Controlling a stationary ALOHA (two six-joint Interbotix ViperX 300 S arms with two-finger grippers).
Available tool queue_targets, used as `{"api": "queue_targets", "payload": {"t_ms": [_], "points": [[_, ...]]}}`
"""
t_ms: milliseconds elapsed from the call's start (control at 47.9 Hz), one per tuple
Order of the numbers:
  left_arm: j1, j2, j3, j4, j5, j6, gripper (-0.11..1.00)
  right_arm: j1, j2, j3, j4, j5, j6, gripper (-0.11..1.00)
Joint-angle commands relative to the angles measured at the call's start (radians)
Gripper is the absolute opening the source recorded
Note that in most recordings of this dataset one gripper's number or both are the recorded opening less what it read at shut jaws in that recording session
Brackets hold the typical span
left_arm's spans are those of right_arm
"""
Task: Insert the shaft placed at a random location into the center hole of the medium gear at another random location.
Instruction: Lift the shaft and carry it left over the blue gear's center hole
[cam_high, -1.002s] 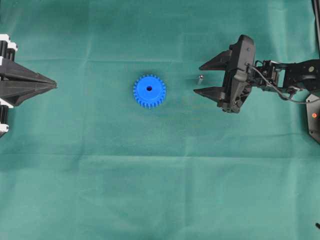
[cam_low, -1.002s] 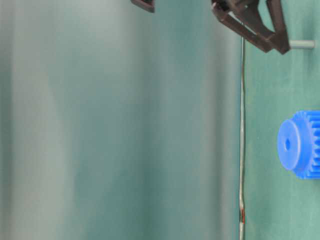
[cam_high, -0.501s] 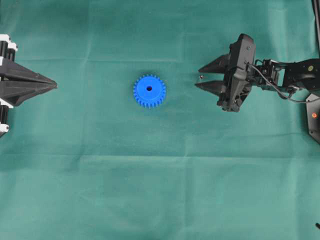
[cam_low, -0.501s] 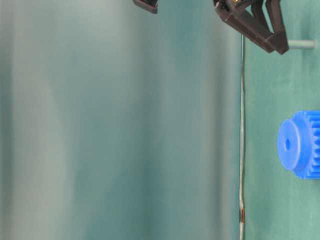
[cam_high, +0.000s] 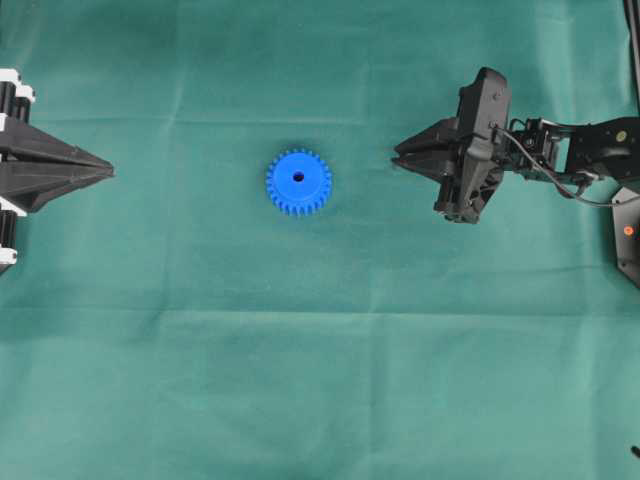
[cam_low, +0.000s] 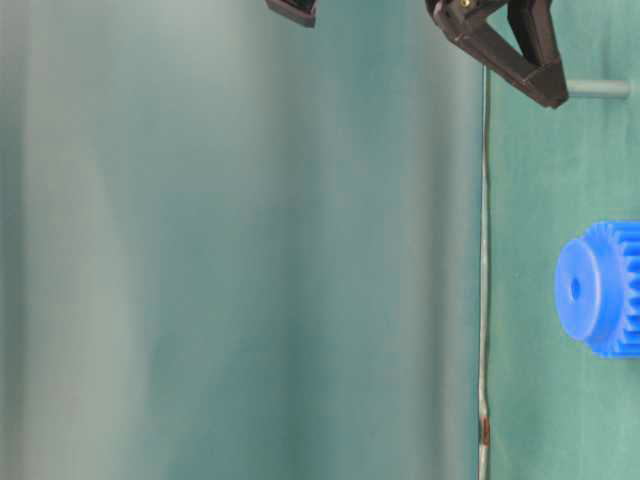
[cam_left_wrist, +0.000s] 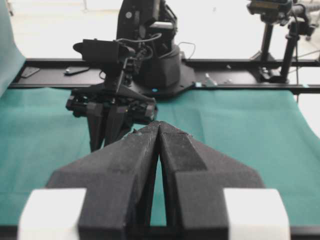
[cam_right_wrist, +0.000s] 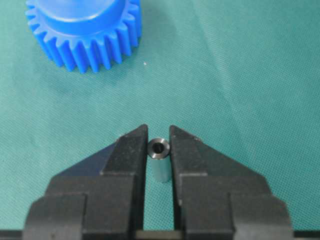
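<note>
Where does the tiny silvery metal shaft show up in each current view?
Overhead: not visible, hidden at the right gripper tips.
Table-level: top right, jutting past the dark fingers.
Left wrist: not discernible.
Right wrist: small silvery-grey metal shaft between the fingertips.
Shared landmark: bright blue toothed gear.

Even bright light, soft shadows, blurred foreground

My black fingers (cam_right_wrist: 125, 155) flank a silvery-grey shaft (cam_right_wrist: 159, 159) with a dark bore. The toothed gear (cam_high: 298, 182) is bright blue; the cloth (cam_high: 320, 380) is plain green.
</note>
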Motion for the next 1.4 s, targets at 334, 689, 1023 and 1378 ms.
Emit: {"api": "queue_targets", "payload": {"t_ms": [334, 689, 1023, 1378], "points": [[-0.002, 0.008, -0.020, 0.002, 0.003, 0.000, 0.00, 0.000, -0.207, -0.063, 0.005, 0.204, -0.009, 0.13], [-0.002, 0.008, -0.018, 0.003, 0.005, 0.000, 0.00, 0.002, -0.238, -0.078, 0.005, 0.250, -0.008, 0.13], [-0.002, 0.008, -0.018, 0.002, 0.011, 0.000, 0.00, 0.018, -0.209, -0.115, 0.005, 0.235, -0.003, 0.13], [-0.002, 0.008, -0.020, 0.002, 0.011, 0.000, 0.00, 0.066, -0.066, -0.281, 0.005, 0.232, -0.005, 0.13]]}}
